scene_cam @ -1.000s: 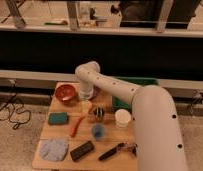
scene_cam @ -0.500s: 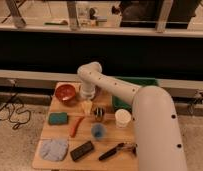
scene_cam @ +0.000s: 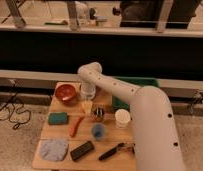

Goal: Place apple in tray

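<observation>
The apple (scene_cam: 86, 106) is a small yellowish fruit on the wooden table (scene_cam: 45, 137), just right of the red bowl. My gripper (scene_cam: 87, 99) hangs straight down from the white arm, directly over the apple and at its top; the contact is hidden. The green tray (scene_cam: 144, 82) stands at the table's back right, partly hidden behind my arm, about a hand's width to the right of the gripper.
A red bowl (scene_cam: 66, 93) sits left of the gripper. A green sponge (scene_cam: 58, 118), an orange carrot (scene_cam: 76, 125), a dark striped object (scene_cam: 98, 113), a blue cup (scene_cam: 98, 131), a white cup (scene_cam: 122, 118), a blue cloth (scene_cam: 54, 149) and dark tools (scene_cam: 82, 150) lie in front.
</observation>
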Available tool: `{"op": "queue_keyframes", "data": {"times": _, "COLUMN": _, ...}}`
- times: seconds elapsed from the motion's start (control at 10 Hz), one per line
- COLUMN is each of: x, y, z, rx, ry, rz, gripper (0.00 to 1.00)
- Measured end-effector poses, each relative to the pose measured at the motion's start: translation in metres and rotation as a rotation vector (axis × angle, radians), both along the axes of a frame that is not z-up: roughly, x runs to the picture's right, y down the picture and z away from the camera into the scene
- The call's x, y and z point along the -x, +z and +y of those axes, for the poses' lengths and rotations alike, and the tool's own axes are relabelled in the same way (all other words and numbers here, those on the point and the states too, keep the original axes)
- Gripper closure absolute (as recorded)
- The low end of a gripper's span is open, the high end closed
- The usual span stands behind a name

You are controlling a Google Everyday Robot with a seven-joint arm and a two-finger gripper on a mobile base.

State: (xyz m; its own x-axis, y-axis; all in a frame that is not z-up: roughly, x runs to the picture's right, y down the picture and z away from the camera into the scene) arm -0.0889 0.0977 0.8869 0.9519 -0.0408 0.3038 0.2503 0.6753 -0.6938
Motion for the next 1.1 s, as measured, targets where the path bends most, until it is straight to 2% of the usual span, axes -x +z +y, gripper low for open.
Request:
{"op": "queue_keyframes", "data": {"times": 0.2, "x": 0.0003, "y": 0.0026, "z": -0.0011, "rx": -0.001, "ry": -0.003, "rz": -0.004, "gripper": 0.23}}
{"op": "queue_keyframes", "data": {"times": 0.3, "x": 0.0001, "y": 0.0034, "z": -0.0014, "rx": -0.001, "ry": -0.005, "rz": -0.005, "gripper": 0.29}}
{"op": "queue_keyframes", "data": {"times": 0.4, "x": -0.0001, "y": 0.0043, "z": -0.0020, "rx": -0.002, "ry": -0.006, "rz": -0.006, "gripper": 0.39}}
{"op": "queue_keyframes", "data": {"times": 0.5, "x": -0.0004, "y": 0.0052, "z": -0.0018, "rx": -0.001, "ry": -0.008, "rz": -0.006, "gripper": 0.43}}
{"op": "queue_keyframes", "data": {"times": 1.0, "x": -0.0004, "y": 0.0066, "z": -0.0001, "rx": 0.003, "ry": -0.020, "rz": -0.009, "gripper": 0.44}}
{"op": "queue_keyframes", "data": {"times": 1.1, "x": -0.0006, "y": 0.0056, "z": 0.0000, "rx": 0.002, "ry": -0.022, "rz": -0.010, "gripper": 0.50}}
